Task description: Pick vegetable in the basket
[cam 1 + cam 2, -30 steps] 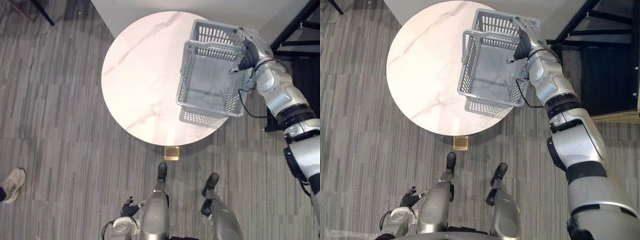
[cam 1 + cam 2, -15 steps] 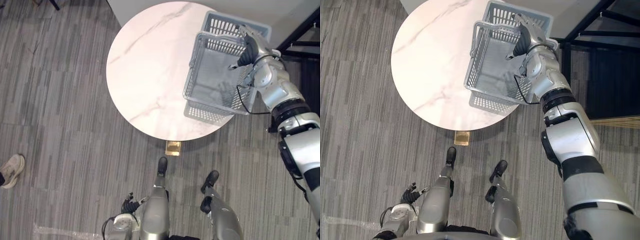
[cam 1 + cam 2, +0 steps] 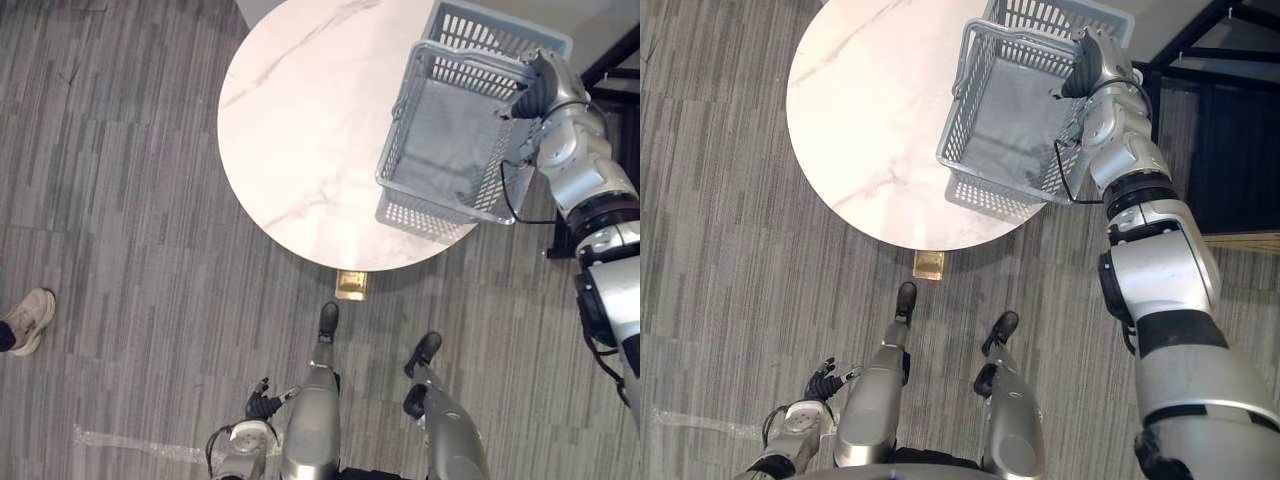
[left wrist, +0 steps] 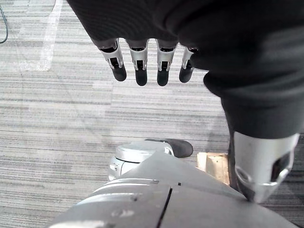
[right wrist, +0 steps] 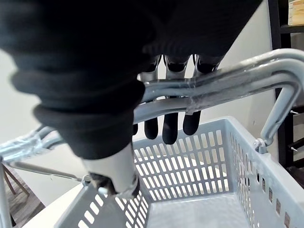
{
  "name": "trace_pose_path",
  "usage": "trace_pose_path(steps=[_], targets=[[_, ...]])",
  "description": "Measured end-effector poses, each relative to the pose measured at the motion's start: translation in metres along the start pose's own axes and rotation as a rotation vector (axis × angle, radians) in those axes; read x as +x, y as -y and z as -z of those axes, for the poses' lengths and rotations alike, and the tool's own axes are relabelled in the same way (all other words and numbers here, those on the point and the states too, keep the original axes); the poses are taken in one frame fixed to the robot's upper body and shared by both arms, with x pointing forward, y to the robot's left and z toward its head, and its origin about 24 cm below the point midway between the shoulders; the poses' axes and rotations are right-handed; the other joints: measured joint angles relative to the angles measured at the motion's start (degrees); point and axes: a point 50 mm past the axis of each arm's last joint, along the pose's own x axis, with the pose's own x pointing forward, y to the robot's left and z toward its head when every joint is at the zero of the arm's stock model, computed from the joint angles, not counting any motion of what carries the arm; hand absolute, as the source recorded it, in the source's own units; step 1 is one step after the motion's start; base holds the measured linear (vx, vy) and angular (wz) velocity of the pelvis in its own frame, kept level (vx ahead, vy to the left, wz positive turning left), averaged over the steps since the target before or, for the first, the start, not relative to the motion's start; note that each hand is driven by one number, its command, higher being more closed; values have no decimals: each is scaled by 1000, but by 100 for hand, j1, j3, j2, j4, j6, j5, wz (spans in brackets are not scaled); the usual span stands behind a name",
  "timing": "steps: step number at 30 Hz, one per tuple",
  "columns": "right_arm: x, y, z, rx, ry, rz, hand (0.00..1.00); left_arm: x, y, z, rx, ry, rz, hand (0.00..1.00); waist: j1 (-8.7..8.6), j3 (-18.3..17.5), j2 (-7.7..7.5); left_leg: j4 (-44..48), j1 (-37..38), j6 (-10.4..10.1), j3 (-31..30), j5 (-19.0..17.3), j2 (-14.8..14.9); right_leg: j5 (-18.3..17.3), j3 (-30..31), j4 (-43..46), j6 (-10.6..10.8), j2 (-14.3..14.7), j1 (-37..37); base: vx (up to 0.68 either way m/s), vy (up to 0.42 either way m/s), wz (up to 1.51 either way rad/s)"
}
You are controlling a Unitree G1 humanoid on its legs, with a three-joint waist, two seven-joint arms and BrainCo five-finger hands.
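Right hand (image 3: 1092,70) is open round the basket (image 3: 420,212) handles (image 5: 218,88); left hand (image 4: 140,61) hangs relaxed.

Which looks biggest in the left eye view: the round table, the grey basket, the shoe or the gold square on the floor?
1. round table
2. grey basket; it stands on the table
3. shoe
4. gold square, much smaller than the shoe
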Motion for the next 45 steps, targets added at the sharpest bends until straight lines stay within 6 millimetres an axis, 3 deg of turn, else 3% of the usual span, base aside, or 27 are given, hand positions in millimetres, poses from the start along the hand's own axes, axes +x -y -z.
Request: trace_pose_path(steps=[13, 22, 27, 30, 32, 36, 43, 45], targets=[[-9, -18, 9, -99, 7, -58, 100, 0, 1, -1, 15, 2, 5, 0, 12, 1, 7, 1, 103, 7, 7, 5, -25, -1, 11, 17, 1, -27, 85, 0, 0, 0], [-29, -64, -5, -201, 148, -230, 100, 0, 1, 2, 26, -18, 9, 0, 3, -22, 3, -2, 552, 2, 198, -4, -7, 0, 230, 27, 2, -17, 399, -5, 4, -9], [-61, -97, -38, -218, 372, -344, 100, -2, -6, 15, 17, -76, -15, 0, -152, -196, -156, -9, 971, -9, 541, -73, 82, 4, 549, 3, 4, 72, 619, 5, -2, -34], [-93, -114, -61, -175, 566, -419, 100, -10, -15, 38, 30, -149, -30, 0, -339, -764, -413, -11, 1160, -50, 832, -186, 172, 8, 818, -123, 8, 189, 674, 48, -15, -43], [-112, -116, -61, -153, 634, -461, 100, -14, -17, 48, 56, -177, -27, 0, -429, -1031, -495, -13, 1355, -63, 952, -283, 214, 8, 906, -206, 9, 240, 839, 59, -19, -34], [-153, -115, -49, -82, 723, -553, 100, -24, -22, 67, 99, -224, -9, 0, -607, -1595, -627, -14, 1578, -87, 1151, -410, 268, 6, 1113, -288, 11, 314, 970, 51, -11, -25], [-210, -124, -8, -51, 681, -765, 100, -31, -21, 79, 112, -258, 17, 0, -769, -1846, -625, -13, 1816, -98, 1442, -499, 264, 17, 1385, -286, 27, 332, 1029, 16, -1, -20], [-232, -130, 14, -50, 619, -849, 100, -33, -20, 82, 126, -266, 38, 0, -796, -1886, -599, -13, 1897, -94, 1575, -533, 248, 31, 1504, -287, 48, 329, 1027, 16, 5, -28]])
